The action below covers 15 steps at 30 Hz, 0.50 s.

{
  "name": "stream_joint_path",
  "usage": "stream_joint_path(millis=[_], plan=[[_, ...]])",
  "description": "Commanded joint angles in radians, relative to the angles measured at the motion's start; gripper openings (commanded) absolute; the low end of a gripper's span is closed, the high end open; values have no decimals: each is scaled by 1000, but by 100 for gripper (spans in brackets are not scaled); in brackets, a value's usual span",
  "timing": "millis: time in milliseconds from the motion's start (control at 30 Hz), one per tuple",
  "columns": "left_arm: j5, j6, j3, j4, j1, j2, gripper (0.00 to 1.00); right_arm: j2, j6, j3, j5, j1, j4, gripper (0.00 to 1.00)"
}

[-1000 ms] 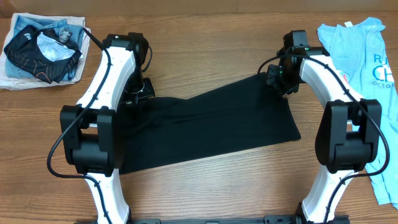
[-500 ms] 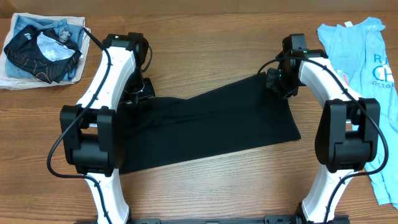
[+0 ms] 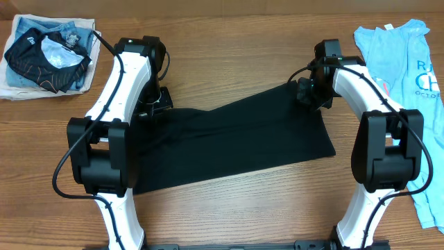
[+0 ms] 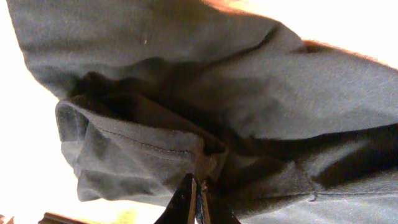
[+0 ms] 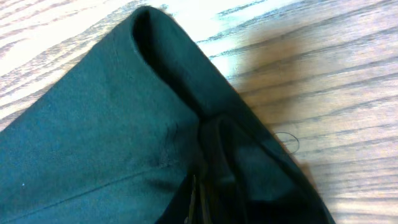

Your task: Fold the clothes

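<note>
The clothes (image 3: 229,142), a plain black T-shirt, lie folded in a long band across the middle of the table, rising from lower left to upper right. My left gripper (image 3: 154,105) sits at the band's upper left corner, shut on a hemmed fold of the black fabric (image 4: 143,155), jaws pressed together (image 4: 198,200). At the upper right corner my right gripper (image 3: 310,92) is shut on the doubled edge of the cloth (image 5: 161,118), its jaws buried in the fabric (image 5: 198,199).
A pile with a smaller black garment with orange lines (image 3: 47,57) lies at the back left. Along the right edge lies a light blue printed T-shirt (image 3: 409,76). Bare wooden table (image 3: 229,42) shows behind and in front of the band.
The right gripper's jaws have closed onto the shirt's upper right corner. Both arms and the cloth stay where they were.
</note>
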Motion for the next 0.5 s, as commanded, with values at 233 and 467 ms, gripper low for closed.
stream_joint_path(millis=[233, 467], plan=[[-6, 18, 61, -165, 3, 3, 4, 2, 92, 129, 61, 0, -146, 4], [-22, 35, 52, -243, -4, 3, 4, -1, 140, 168, 61, -19, -234, 4]])
